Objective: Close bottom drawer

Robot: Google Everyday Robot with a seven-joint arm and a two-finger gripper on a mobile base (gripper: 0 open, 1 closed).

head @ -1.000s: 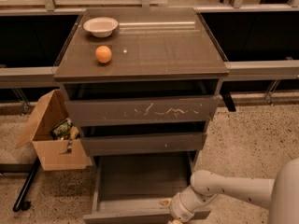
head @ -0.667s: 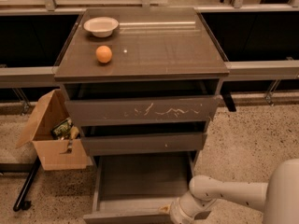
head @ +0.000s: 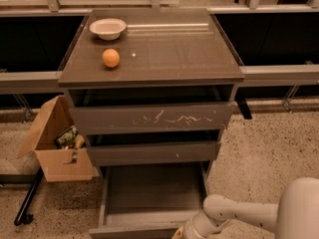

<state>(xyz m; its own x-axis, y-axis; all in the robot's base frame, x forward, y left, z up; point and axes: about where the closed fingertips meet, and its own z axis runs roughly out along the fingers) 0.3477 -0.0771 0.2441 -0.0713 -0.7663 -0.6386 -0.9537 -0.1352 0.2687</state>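
The bottom drawer (head: 149, 193) of the dark grey-brown cabinet is pulled far out, showing its shallow grey interior. Its plain front edge (head: 134, 230) lies at the bottom of the camera view. My white arm reaches in from the lower right. My gripper (head: 180, 232) is at the right end of the drawer front, mostly cut off by the bottom edge of the view. The scratched wider drawer front (head: 152, 117) and the mid-sized front (head: 154, 152) stand above, both slightly out.
A white bowl (head: 107, 28) and an orange (head: 111, 58) sit on the cabinet top (head: 169, 49). An open cardboard box (head: 57, 143) with items stands on the speckled floor to the left. A dark pole (head: 27, 198) lies by it. A rail runs behind.
My arm and gripper have moved lower and a little left along the drawer front, further out of view. The drawer looks about as far out as before.
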